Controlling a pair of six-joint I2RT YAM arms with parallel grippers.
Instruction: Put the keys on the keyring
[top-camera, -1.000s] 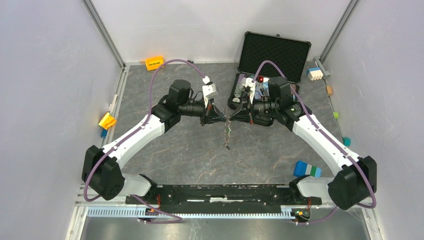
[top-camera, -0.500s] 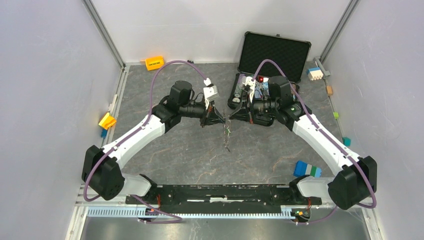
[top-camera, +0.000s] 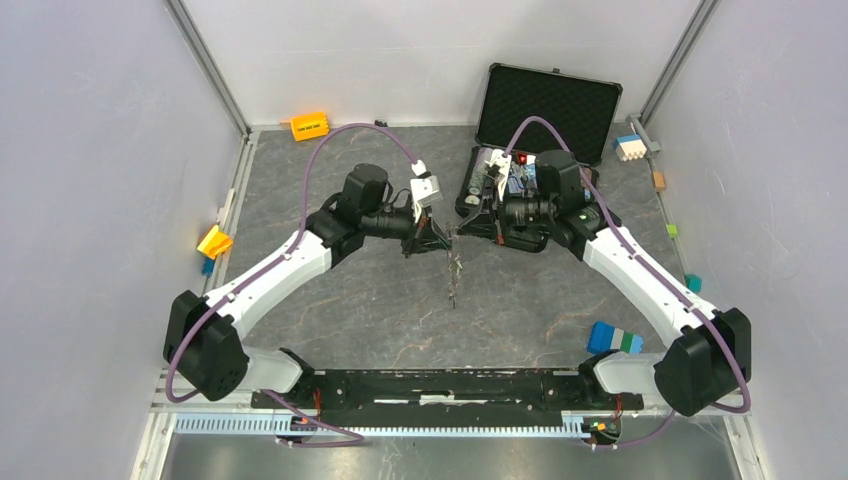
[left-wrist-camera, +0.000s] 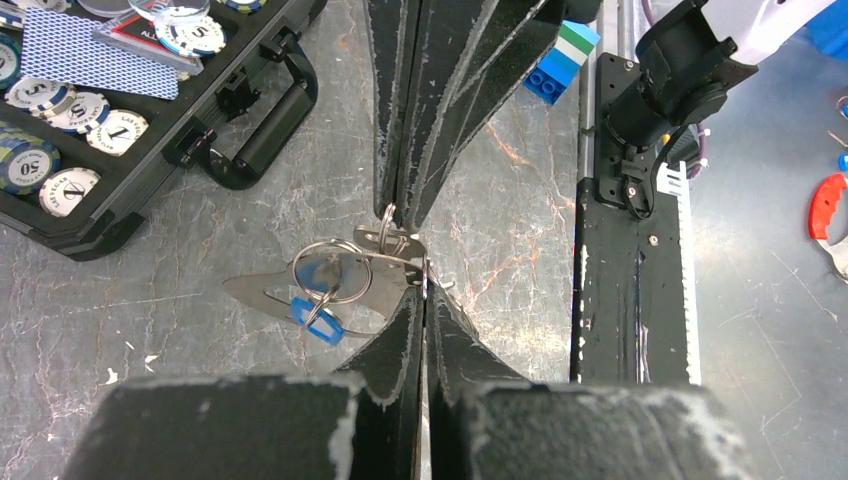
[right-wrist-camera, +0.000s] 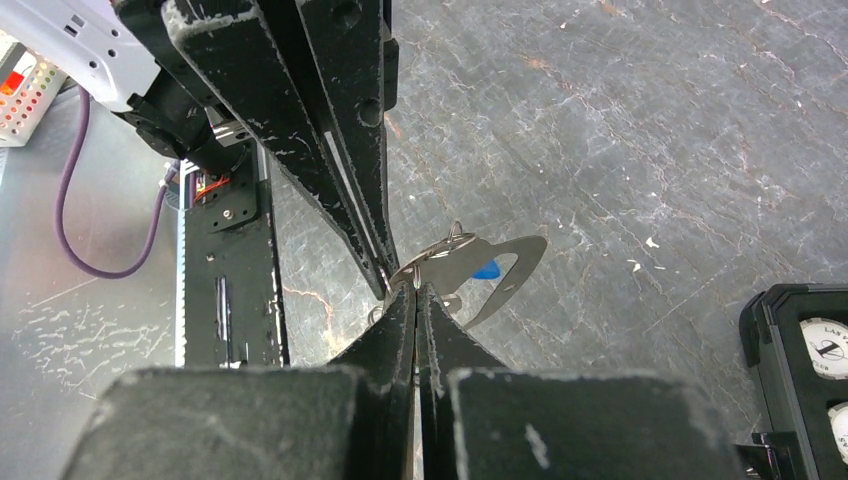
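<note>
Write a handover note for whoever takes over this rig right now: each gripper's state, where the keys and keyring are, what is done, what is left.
Left gripper: shut, pinching one end of the keyring.
Right gripper: shut, pinching that same end from the opposite side.
Keyring: held off the table between the two arms, chain dangling, blue tag on it.
Keys: none can be told apart from the bunch.
Done: keyring is up, gripped by both.
Left: check whether a key is threaded; if not, thread it.
</note>
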